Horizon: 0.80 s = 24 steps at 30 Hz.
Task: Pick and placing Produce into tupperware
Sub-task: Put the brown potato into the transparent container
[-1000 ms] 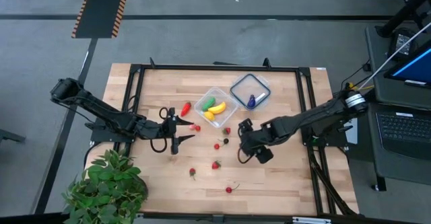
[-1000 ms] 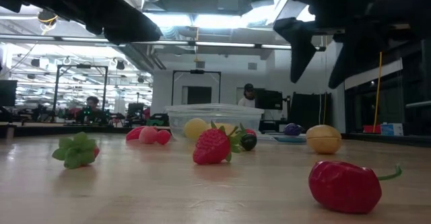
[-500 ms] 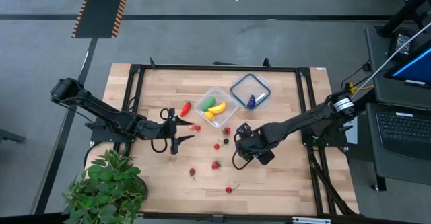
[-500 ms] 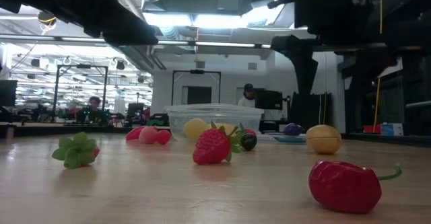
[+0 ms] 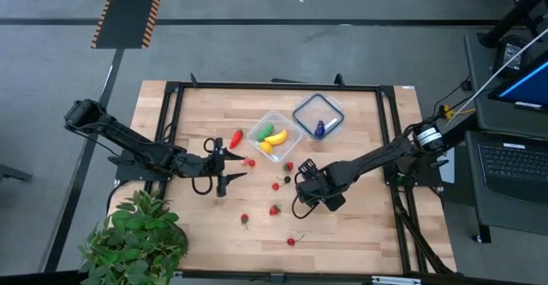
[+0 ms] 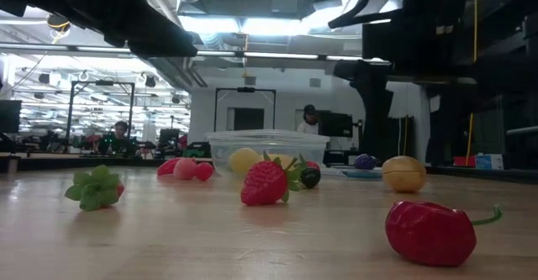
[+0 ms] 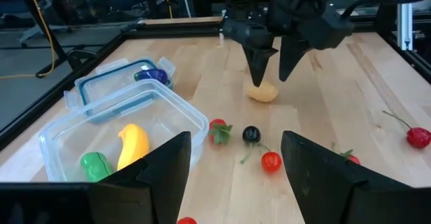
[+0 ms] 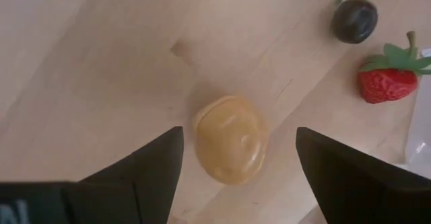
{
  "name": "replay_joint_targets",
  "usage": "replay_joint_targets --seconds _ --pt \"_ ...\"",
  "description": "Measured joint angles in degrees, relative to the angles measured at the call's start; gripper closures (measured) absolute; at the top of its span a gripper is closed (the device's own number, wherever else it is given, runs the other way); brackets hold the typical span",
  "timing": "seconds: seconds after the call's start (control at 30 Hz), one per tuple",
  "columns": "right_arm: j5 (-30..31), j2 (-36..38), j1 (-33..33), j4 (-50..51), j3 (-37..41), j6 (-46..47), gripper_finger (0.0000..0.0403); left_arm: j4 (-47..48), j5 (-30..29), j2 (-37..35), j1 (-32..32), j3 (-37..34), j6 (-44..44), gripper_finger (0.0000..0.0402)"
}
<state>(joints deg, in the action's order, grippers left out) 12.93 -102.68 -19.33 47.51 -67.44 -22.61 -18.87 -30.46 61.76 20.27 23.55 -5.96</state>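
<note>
Bare wood surrounds the tan fruit (image 8: 231, 138) under the wide-open, seemingly empty right claw (image 7: 271, 68).

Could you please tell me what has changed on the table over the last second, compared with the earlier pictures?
The right gripper has moved down toward the table and now hangs open directly over the tan, rounded toy potato, not touching it. Nothing was grasped or released. The left gripper, the clear square plastic tub holding yellow and green pieces, and the scattered red toy fruits stayed where they were.
</note>
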Motion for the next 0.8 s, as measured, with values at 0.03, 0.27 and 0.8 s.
replay_joint_targets --seconds 0.03,0.27,0.8 --pt "0.1 -0.04 0.04 0.04 0.08 0.02 0.0116 0.0 0.03 0.0 0.0 0.0 0.0 0.0176" --pt "0.06 0.0 0.06 0.62 0.26 3.27 0.0116 0.26 0.09 0.0 0.0 0.0 0.0 0.0176" --pt "-0.4 0.02 0.09 -0.23 0.3 4.02 0.0116 0.26 0.09 0.0 0.0 0.0 -0.04 0.0176"
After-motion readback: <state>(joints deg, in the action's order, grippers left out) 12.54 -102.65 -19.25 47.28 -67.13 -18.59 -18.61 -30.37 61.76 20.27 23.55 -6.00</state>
